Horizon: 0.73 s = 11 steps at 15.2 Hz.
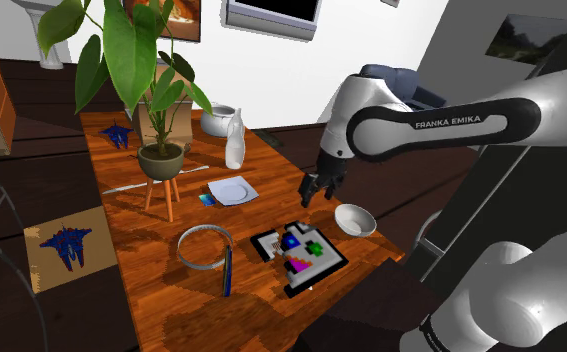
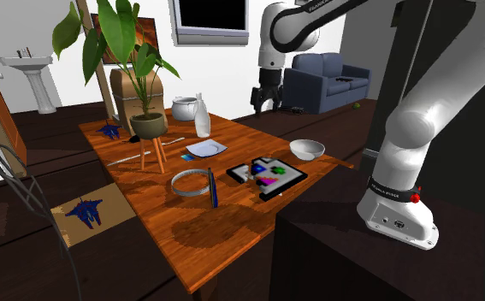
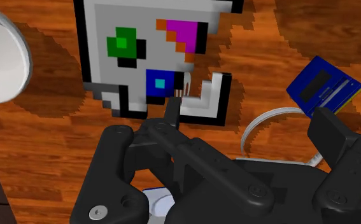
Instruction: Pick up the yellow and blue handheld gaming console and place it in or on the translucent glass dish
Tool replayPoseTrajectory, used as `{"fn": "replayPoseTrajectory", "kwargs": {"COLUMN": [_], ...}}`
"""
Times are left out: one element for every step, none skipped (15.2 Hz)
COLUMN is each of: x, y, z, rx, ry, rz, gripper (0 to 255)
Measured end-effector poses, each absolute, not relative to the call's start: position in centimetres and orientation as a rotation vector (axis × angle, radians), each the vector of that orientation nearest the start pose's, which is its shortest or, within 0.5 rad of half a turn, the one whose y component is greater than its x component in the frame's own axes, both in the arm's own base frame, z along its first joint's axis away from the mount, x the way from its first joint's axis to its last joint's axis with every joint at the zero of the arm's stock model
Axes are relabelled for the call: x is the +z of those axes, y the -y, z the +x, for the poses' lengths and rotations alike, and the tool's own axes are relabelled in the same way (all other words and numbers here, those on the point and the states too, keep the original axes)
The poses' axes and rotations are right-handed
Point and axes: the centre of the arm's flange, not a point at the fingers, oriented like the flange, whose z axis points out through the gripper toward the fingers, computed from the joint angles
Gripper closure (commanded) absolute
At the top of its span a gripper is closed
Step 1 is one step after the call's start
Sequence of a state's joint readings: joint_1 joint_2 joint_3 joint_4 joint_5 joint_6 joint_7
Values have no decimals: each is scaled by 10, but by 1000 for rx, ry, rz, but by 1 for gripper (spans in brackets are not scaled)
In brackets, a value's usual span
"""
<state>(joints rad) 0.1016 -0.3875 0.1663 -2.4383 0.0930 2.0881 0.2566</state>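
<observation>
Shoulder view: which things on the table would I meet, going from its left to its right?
Blue toy jet → plant pot → white bottle → pixel-patterned board → white bowl.

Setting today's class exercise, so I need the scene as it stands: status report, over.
Gripper above table, jaws open, empty. Blue-and-yellow console on table, untouched. Round translucent dish right beside it.

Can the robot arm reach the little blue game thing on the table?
Probably yes. The game console stands on its edge on bare wood, and the open tool hangs above the table with nothing between them. A pale dish sits close beside it, so room is tight.
</observation>
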Motion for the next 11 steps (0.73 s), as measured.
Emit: {"fn": "replayPoseTrajectory", "kwargs": {"x": [440,430,421,410,401,393,385,377,365,357,350], "y": [-128,-136,-143,-151,-161,-170,-178,-185,-197,-203,-210], "z": [418,423,431,437,445,450,456,464,468,472,480], "rx": [-44,-44,-45,-44,-45,-45,-46,-47,-46,-46,-47], "ry": [-67,-65,-62,-59,-57,-54,-52,-50,-46,-43,-42], "rz": [-3117,-3121,-3124,-3127,-3130,-3134,-3137,-3140,-3143,-3146,-3149], "gripper": [0,0,0,0,0,0,0,0,0,0,0]}}
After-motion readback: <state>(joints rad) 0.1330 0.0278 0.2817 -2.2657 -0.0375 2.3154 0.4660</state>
